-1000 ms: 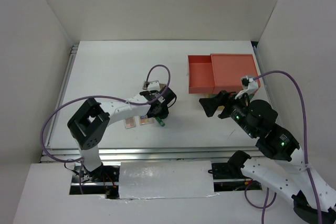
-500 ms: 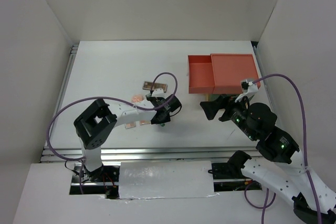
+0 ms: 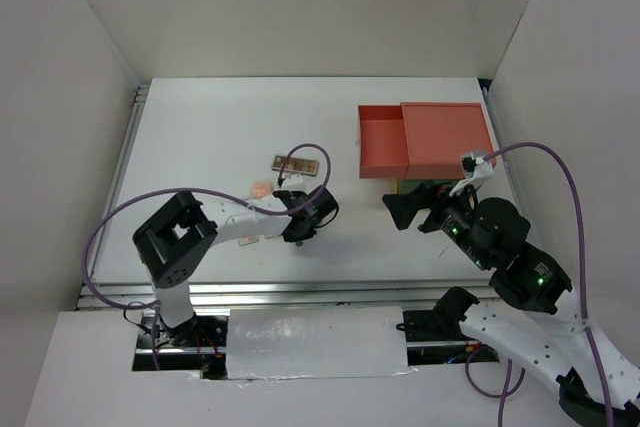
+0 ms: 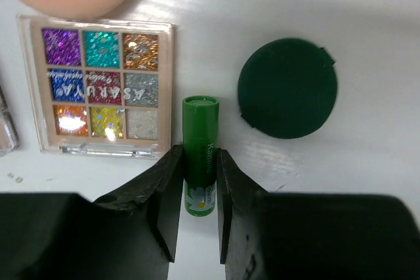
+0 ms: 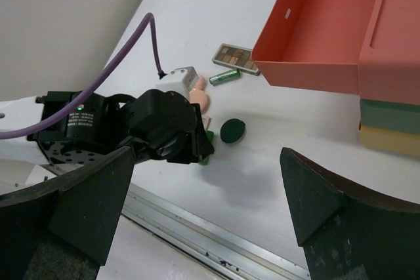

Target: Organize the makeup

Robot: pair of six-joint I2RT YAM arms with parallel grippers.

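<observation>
left gripper (image 4: 199,162) is pinching the green tube (image 4: 201,126) tight between both fingers, with the tube lying flat on the table (image 4: 367,155). the glitter palette (image 4: 98,86) is sitting just beside it on one side and the dark green disc (image 4: 287,87) on the other. right gripper (image 5: 210,201) is hanging spread wide near the red drawer (image 5: 328,37).
</observation>
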